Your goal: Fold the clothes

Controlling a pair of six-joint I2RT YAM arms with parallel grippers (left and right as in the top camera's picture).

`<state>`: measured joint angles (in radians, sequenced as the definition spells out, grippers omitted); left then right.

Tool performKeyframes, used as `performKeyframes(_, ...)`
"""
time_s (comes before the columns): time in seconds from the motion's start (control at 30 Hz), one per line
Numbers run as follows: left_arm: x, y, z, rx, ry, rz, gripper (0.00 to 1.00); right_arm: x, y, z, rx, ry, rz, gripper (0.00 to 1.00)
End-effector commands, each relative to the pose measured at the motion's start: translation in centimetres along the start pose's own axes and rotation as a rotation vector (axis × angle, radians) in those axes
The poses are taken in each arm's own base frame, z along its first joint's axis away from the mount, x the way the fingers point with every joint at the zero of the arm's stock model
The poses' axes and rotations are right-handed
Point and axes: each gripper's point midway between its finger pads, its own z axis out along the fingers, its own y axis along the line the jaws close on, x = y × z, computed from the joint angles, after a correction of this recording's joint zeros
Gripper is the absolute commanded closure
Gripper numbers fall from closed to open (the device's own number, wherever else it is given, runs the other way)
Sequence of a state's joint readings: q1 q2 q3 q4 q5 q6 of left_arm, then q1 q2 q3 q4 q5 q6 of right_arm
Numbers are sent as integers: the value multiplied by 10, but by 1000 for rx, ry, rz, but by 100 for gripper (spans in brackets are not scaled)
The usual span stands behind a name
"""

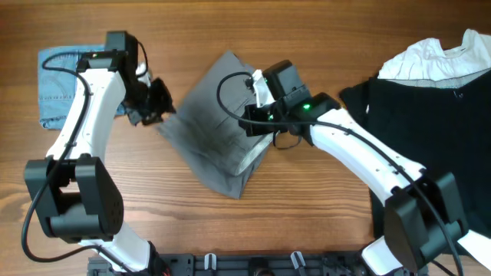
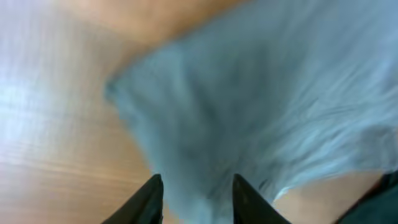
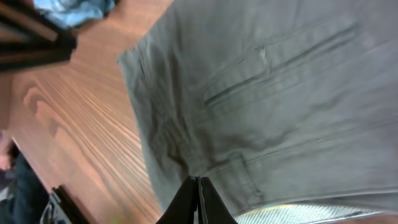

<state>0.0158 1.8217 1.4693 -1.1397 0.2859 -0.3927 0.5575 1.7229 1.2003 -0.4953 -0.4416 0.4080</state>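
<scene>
The grey shorts [image 1: 211, 126] lie folded in a rough diamond at the table's middle, with paler lining [image 1: 253, 162] showing at the lower right edge. My left gripper [image 1: 159, 103] is at the shorts' left corner. In the blurred left wrist view its fingers [image 2: 194, 194] are open, with grey cloth [image 2: 261, 106] between and beyond them. My right gripper [image 1: 258, 115] is over the shorts' right part. In the right wrist view its fingers [image 3: 198, 190] are pressed shut, empty, over the grey cloth [image 3: 267, 93], just below a slit pocket [image 3: 273, 68].
Folded light-blue denim shorts [image 1: 65, 88] lie at the far left, under my left arm, and also show in the right wrist view [image 3: 74, 9]. A black garment [image 1: 430, 130] and a white garment [image 1: 441, 60] lie at the right. Bare wooden table [image 1: 307, 207] surrounds the shorts.
</scene>
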Motion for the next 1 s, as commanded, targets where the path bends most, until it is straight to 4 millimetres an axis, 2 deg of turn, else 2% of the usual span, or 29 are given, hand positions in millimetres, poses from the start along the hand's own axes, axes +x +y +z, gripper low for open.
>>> performKeyframes(0.0, 26, 12, 0, -36, 104, -19, 63, 24, -25, 32, 48, 90, 125, 96)
performKeyframes(0.1, 42, 21, 5, -61, 168, -29, 58, 32, -35, 53, 44, 132, 160, 96)
performKeyframes(0.27, 67, 23, 14, -29, 268, -39, 53, 51, -35, 79, -42, 231, 199, 96)
performKeyframes(0.5, 97, 15, 57, 155, 361, -82, 35, 55, -40, 83, -32, 241, 206, 96)
performKeyframes(0.57, 107, 15, 72, 207, 380, -98, 20, 55, -41, 83, -26, 238, 204, 96)
performKeyframes(0.63, 113, 17, 85, 238, 385, -126, 18, 54, -41, 84, -25, 236, 202, 96)
performKeyframes(0.7, 117, 22, 96, 242, 377, -156, 14, 54, -42, 84, -19, 234, 199, 96)
performKeyframes(0.77, 116, 25, 105, 248, 354, -190, 0, 53, -43, 84, -16, 231, 195, 96)
performKeyframes(0.97, 97, 18, 132, 305, 230, -312, 0, 54, -43, 84, -15, 233, 194, 96)
